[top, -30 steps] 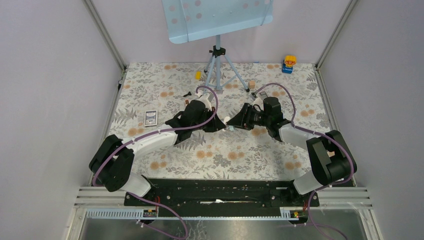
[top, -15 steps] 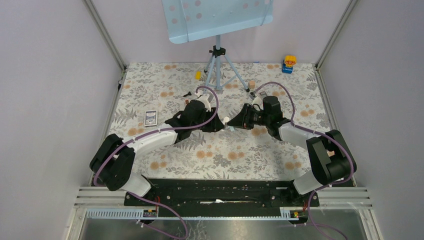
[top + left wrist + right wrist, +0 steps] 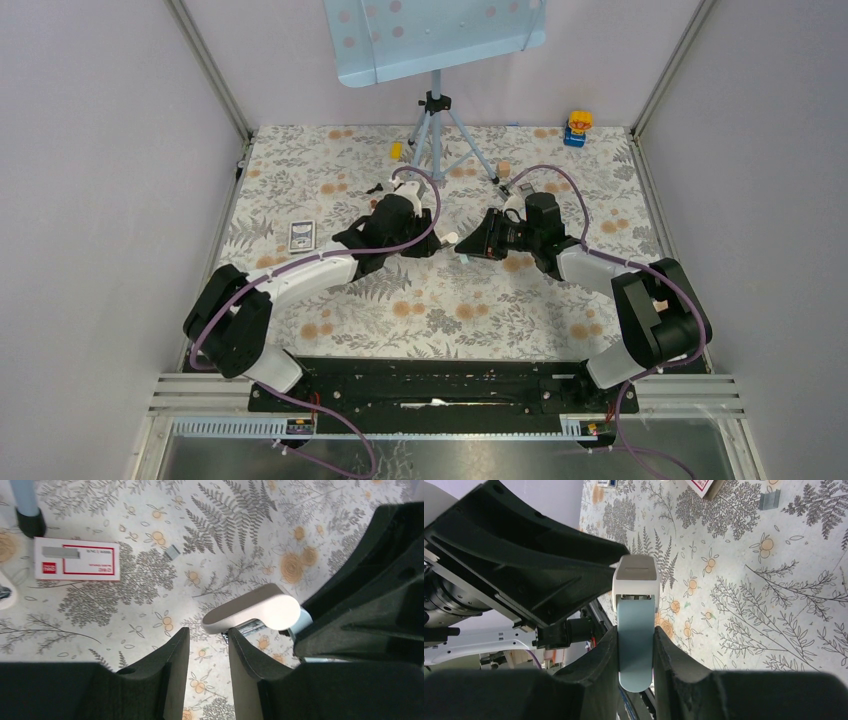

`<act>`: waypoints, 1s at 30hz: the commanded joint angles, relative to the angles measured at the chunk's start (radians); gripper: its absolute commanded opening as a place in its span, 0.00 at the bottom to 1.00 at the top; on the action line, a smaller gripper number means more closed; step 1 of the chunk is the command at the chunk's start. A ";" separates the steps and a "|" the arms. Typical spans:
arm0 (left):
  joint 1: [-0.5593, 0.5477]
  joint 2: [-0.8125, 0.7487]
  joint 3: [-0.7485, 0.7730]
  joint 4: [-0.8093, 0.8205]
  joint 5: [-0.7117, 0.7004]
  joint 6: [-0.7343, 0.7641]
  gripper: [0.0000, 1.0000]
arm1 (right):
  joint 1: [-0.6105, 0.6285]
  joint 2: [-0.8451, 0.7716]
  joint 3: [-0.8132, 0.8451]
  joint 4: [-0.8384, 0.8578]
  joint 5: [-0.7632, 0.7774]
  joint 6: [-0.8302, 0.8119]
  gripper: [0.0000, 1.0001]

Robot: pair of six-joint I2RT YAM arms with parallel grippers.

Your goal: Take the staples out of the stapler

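Note:
The stapler (image 3: pixel 636 605), light blue with a white end, is held off the mat between the fingers of my right gripper (image 3: pixel 636 632), which is shut on its blue body. Its white end (image 3: pixel 255 614) points at my left gripper (image 3: pixel 209 632), which is open and empty, with its right fingertip just below that end. In the top view both grippers meet at mid-table, the left (image 3: pixel 430 243) and the right (image 3: pixel 470 245), with the white stapler tip (image 3: pixel 451 238) between them. A short strip of staples (image 3: pixel 172 552) lies on the mat; it also shows in the right wrist view (image 3: pixel 770 499).
A white and red staple box (image 3: pixel 77 559) lies on the floral mat near a tripod foot (image 3: pixel 30 522). The tripod (image 3: pixel 437 130) with its blue board stands at the back. A blue card pack (image 3: pixel 301 235) lies at the left, and a yellow and blue toy (image 3: pixel 577 127) at the back right.
My left gripper has drawn back up and to the left, away from the stapler, so the gap between the grippers has widened. The right gripper still holds the stapler, almost unmoved.

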 commanded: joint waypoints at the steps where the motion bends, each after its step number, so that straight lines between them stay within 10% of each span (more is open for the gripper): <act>1: 0.005 0.033 0.039 -0.027 -0.099 0.038 0.37 | 0.007 -0.011 0.017 0.037 -0.124 -0.004 0.00; 17: 0.005 0.146 0.126 -0.001 -0.063 0.038 0.35 | 0.007 0.007 0.038 -0.072 -0.204 -0.117 0.00; 30: 0.005 0.132 0.123 -0.049 -0.157 0.027 0.34 | 0.006 0.051 0.093 -0.071 0.072 -0.068 0.00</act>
